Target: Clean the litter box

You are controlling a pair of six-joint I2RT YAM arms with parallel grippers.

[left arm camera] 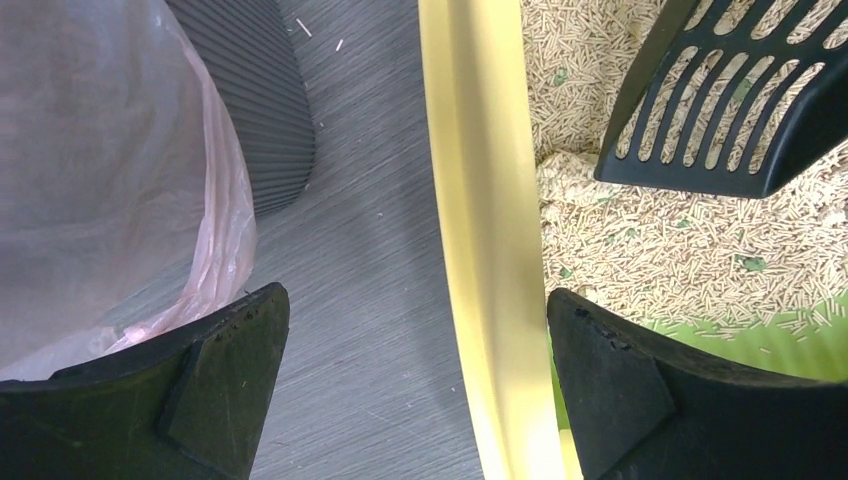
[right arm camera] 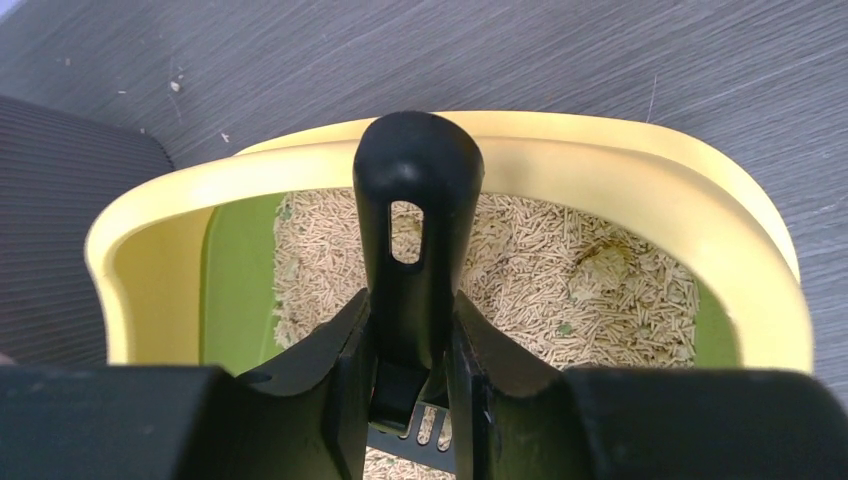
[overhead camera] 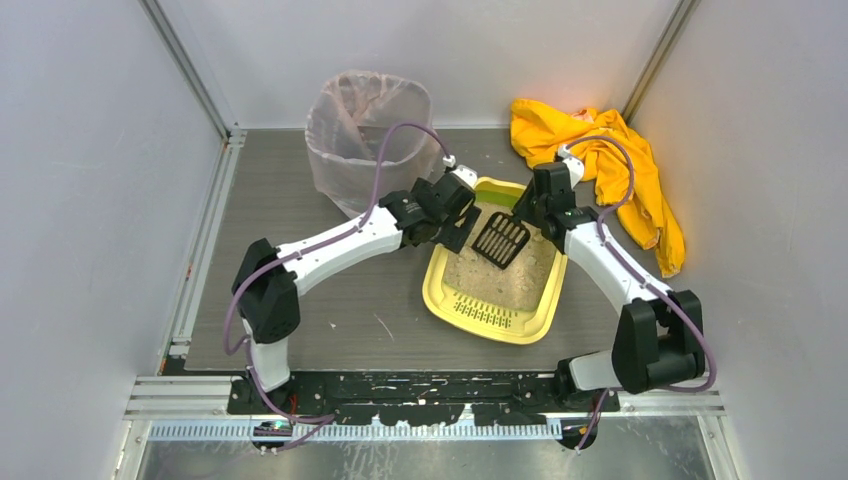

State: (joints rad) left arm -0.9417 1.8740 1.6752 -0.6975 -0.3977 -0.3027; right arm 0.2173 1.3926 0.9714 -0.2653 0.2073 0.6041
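Lengthwise, the litter box (overhead camera: 433,288) runs near-to-far (slightly skewed), slotted ledge (overhead camera: 484,314) nearest

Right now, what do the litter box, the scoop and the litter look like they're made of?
The litter box: probably moulded plastic, smooth, slightly glossy yellow rim. The scoop: matte black plastic, judging by moulded slots. The litter: small beige pellets, possibly plant fibre; unclear.

You have a bin (overhead camera: 366,140) with a pinkish liner (left arm camera: 110,150) upright on the grey table (overhead camera: 320,310). Yellow cloth (overhead camera: 598,165) lies crumpled well right of the bin. A few pale specks (left arm camera: 303,27) lie just beside the bin.
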